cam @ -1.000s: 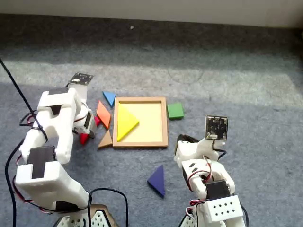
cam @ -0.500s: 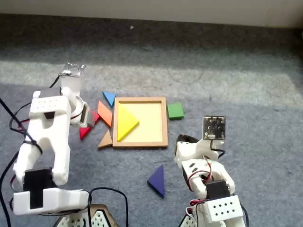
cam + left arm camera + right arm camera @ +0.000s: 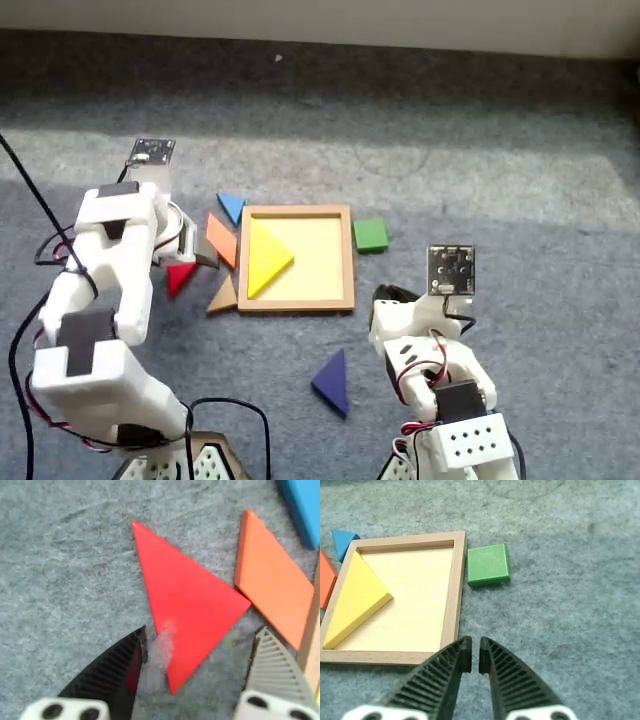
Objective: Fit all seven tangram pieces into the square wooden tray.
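Note:
The square wooden tray (image 3: 346,258) lies mid-table with a yellow triangle (image 3: 264,258) inside along its left side. My left gripper (image 3: 201,636) is open, its fingers on either side of a red triangle (image 3: 187,605) that lies on the carpet left of the tray (image 3: 180,276). An orange parallelogram (image 3: 272,595) lies next to it, against the tray edge. My right gripper (image 3: 471,654) is shut and empty, just right of the tray's near right corner. A green square (image 3: 488,564) sits outside the tray's right side.
A small blue triangle (image 3: 231,206) lies off the tray's far left corner and a brown triangle (image 3: 223,295) at its near left corner. A dark blue triangle (image 3: 332,380) rests in front, beside the right arm's base. Grey carpet covers the table.
The left arm lifted its wrist away half a second ago and has come back down over the red triangle, which now shows less fully. The right arm has kept still.

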`<action>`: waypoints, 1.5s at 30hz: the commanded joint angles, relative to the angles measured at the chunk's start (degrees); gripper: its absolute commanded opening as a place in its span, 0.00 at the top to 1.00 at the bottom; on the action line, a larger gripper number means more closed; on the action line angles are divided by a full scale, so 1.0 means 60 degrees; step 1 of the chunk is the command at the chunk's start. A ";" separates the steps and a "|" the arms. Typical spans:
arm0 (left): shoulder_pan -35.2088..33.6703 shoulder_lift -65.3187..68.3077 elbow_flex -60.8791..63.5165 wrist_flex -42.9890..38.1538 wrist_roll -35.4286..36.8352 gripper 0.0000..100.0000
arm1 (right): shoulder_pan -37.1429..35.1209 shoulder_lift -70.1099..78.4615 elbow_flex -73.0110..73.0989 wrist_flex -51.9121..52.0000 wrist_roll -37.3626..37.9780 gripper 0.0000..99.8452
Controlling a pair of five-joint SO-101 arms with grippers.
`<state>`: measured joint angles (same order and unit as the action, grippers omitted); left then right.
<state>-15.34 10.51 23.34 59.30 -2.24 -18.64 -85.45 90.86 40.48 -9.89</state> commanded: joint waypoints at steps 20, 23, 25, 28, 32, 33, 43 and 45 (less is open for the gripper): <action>-0.0081 0.3700 -0.5238 0.2637 0.0498 0.74 | 0.0066 -0.0139 -0.0022 -0.0227 0.0147 0.96; -0.0066 0.3875 -0.5458 0.2857 0.0498 0.74 | 0.0081 -0.0139 -0.0022 -0.0227 0.0147 0.96; -0.0051 0.3890 -0.5473 0.2857 0.0484 0.74 | 0.0081 -0.0139 -0.0022 -0.0227 0.0161 0.96; 0.0007 0.3890 -0.5473 0.2857 -0.0293 0.81 | 0.0081 -0.0139 -0.0022 -0.0227 0.0161 0.96; 0.0212 0.3890 -0.5458 0.2857 -0.0484 0.86 | 0.0081 -0.0139 -0.0022 -0.0227 0.0161 0.96; 0.0227 0.3890 -0.5458 0.2857 -0.0498 0.86 | 0.0081 -0.0139 -0.0022 -0.0227 0.0161 0.96; 0.0227 0.3861 -0.5458 0.2857 -0.0513 0.93 | 0.0095 -0.0139 -0.0022 -0.0227 0.0161 0.96; 0.0227 0.3714 -0.5385 0.2857 -0.0513 0.93 | 0.0095 -0.0139 -0.0022 -0.0227 0.0161 0.96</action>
<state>-13.93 33.80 -8.48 75.91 -4.62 -18.64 -85.45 90.86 40.48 -9.54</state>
